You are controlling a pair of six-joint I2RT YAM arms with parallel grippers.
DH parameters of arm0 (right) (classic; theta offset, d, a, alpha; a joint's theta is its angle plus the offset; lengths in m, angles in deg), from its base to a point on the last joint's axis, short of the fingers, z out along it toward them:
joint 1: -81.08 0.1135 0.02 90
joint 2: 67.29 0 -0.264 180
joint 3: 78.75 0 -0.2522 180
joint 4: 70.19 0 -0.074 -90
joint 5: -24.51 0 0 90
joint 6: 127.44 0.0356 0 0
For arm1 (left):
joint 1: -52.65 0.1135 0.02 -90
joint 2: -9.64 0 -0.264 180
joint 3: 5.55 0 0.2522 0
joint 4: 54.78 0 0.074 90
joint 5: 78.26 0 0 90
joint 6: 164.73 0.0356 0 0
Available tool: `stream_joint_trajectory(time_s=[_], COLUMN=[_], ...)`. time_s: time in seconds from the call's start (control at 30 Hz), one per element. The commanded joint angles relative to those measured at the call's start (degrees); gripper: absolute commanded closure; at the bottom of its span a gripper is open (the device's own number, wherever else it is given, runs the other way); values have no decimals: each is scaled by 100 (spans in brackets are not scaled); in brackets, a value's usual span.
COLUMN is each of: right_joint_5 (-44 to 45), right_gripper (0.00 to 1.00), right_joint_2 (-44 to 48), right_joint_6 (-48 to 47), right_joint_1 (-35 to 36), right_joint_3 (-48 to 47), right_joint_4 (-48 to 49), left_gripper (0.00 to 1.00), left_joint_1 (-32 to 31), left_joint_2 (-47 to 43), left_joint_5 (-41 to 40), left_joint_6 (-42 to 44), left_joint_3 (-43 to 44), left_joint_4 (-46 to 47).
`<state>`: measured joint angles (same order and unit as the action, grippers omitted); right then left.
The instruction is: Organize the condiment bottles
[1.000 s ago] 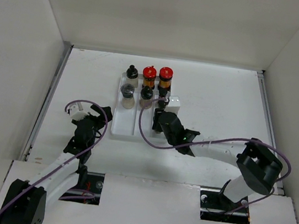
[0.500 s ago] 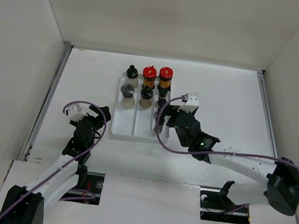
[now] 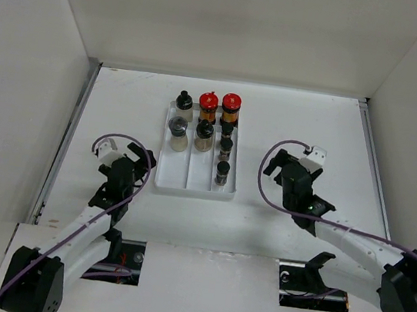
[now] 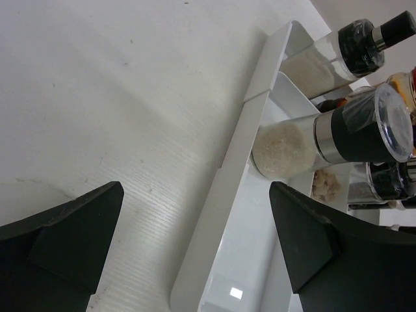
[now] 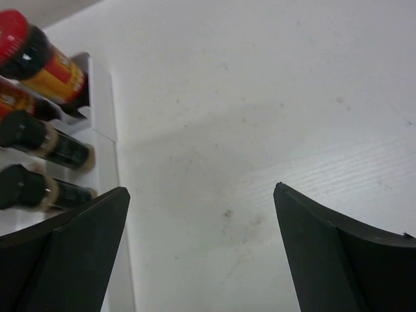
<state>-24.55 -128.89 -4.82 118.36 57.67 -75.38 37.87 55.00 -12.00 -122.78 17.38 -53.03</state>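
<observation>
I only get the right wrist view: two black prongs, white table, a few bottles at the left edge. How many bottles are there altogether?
Observer: The top view shows eight small condiment bottles, all standing in a white three-compartment tray.
Operator: What's in its left compartment? I can't see that far.
Observer: Two clear pale bottles: a black-capped one at the back, and in front of it a grinder with a black collar, holding white grains.
Operator: And the other arm?
Observer: The left gripper is open near the tray's left wall, holding nothing.
</observation>
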Motion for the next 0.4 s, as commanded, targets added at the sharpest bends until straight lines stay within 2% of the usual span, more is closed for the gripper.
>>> stream_joint_trajectory(time_s=[0.0,0.37], right_joint_5=[-87,-149], right_gripper=[0,0], right_joint_2=[165,693], right_joint_6=[297,139], right_joint_1=[-155,-190], right_joint_3=[55,310], right_joint_4=[-154,-207], left_gripper=[0,0], left_joint_1=[-55,-327], left_joint_2=[-27,-107], left_joint_5=[-25,-86], left_joint_6=[-73,-46], left_joint_3=[331,674], left_joint_4=[-293,-865])
